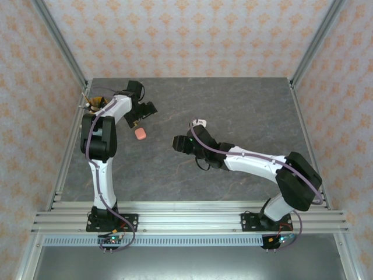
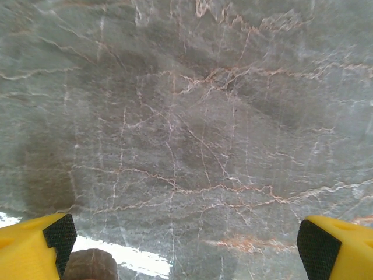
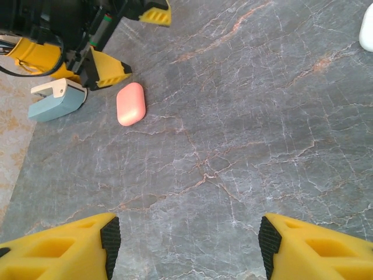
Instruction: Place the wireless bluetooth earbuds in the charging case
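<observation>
A closed coral-pink charging case (image 1: 140,133) (image 3: 130,103) lies on the grey marble table (image 1: 245,105). A white case (image 1: 201,122) (image 3: 367,29) lies farther right. The earbuds are out of view. My left gripper (image 1: 143,109) (image 2: 183,239) hangs open just behind the pink case, with bare marble between its yellow fingers (image 3: 111,69). My right gripper (image 1: 176,142) (image 3: 186,239) is open near the table's middle, to the right of the pink case and in front of the white one. Nothing sits between its pads.
A pale blue box with a white top (image 3: 55,100) sits by the left table edge beside the left gripper. A brown rounded thing (image 2: 87,265) shows low in the left wrist view. Metal frame posts (image 1: 64,52) and patterned walls bound the table.
</observation>
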{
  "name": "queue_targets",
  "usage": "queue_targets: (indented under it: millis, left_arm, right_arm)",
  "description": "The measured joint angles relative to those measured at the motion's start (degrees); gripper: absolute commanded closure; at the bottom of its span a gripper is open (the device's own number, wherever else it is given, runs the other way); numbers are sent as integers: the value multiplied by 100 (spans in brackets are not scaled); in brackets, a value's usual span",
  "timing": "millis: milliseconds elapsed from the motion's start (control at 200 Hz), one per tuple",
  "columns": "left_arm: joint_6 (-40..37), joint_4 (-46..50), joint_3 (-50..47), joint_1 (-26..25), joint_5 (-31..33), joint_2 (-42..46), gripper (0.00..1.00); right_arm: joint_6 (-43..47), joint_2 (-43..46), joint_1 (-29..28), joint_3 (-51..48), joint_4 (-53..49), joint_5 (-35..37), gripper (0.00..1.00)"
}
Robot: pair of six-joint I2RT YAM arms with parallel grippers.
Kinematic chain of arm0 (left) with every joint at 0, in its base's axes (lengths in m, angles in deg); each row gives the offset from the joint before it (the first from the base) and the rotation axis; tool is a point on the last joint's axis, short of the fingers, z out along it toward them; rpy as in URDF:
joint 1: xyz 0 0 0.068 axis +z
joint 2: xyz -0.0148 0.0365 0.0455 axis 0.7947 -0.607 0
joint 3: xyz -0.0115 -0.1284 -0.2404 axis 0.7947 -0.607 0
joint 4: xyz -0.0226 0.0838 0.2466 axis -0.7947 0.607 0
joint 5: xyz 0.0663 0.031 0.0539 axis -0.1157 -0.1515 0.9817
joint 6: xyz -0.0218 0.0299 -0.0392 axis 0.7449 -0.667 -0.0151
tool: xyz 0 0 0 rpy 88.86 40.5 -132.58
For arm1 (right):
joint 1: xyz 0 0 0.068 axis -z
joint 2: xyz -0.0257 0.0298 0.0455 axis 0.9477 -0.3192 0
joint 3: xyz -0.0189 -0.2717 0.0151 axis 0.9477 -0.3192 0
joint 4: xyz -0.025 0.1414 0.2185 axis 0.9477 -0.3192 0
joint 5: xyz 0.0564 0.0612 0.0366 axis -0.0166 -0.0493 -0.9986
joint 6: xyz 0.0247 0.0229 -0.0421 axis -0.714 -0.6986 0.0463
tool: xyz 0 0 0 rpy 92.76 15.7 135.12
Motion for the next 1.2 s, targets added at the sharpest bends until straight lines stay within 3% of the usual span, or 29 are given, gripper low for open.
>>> queue_targets:
  millis: [230,530,851,1061,1201]
  left_arm:
    - [-114,26,-136,-2,-170,15,0]
    - [-98,-229,-1143,-133,-481,678,0]
    - [319,-778,-2118,-988,-791,1545,0]
    - [931,-1309,-2935,-1729,-887,2127,0]
    - [1198,-1427,-3316,-1891,-868,2446,0]
  right_arm:
    - [-120,280,0,0,-282,59,33]
    - [-295,487,0,17,-769,282,31]
    - [-754,490,0,127,-1408,538,22]
    - [-1043,540,0,201,-1904,704,21]
    - [-1169,623,0,201,-2070,710,21]
